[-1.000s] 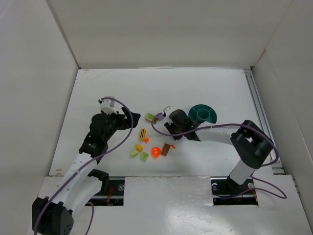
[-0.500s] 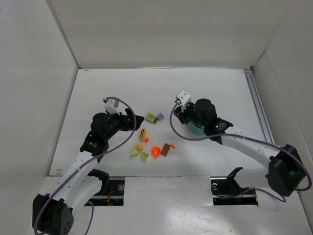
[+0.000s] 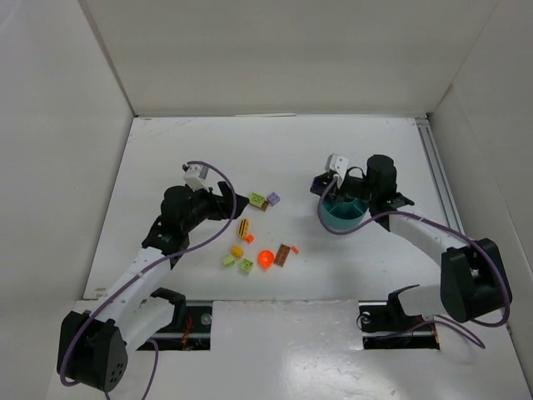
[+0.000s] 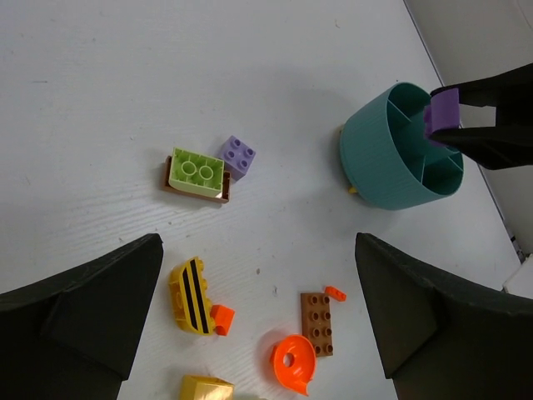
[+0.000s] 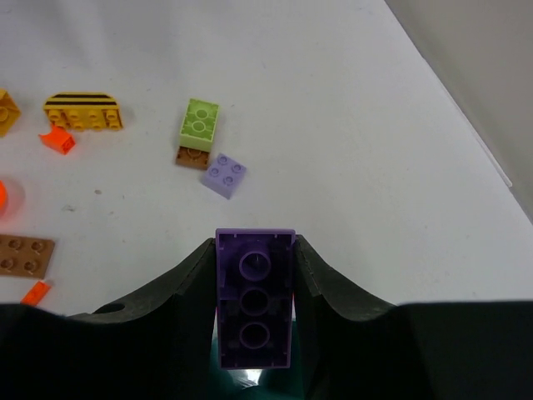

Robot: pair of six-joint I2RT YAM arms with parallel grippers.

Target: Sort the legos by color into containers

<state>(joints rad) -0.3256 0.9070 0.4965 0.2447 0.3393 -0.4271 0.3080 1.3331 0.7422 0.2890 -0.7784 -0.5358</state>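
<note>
My right gripper [image 5: 255,292] is shut on a dark purple brick [image 5: 255,300] and holds it just above the teal divided bowl [image 4: 391,167], by its back left rim. In the top view this gripper [image 3: 352,198] hangs over the bowl [image 3: 331,218]. My left gripper [image 4: 258,317] stands wide open and holds nothing, above the loose legos. Below it lie a yellow striped brick [image 4: 190,296], a brown plate [image 4: 316,323] and the round orange piece [image 4: 292,362]. Farther off are a lime brick on a brown one [image 4: 196,171] and a lilac brick [image 4: 237,157].
Near the front of the pile lie a yellow brick [image 3: 237,251] and two lime bricks [image 3: 228,260], [image 3: 247,266]. A tiny orange piece [image 4: 335,292] lies by the brown plate. White walls close the table in at the back and on both sides.
My right arm has swung from the pile to the right and now holds the purple brick over the bowl. My left gripper has edged a little toward the legos.
</note>
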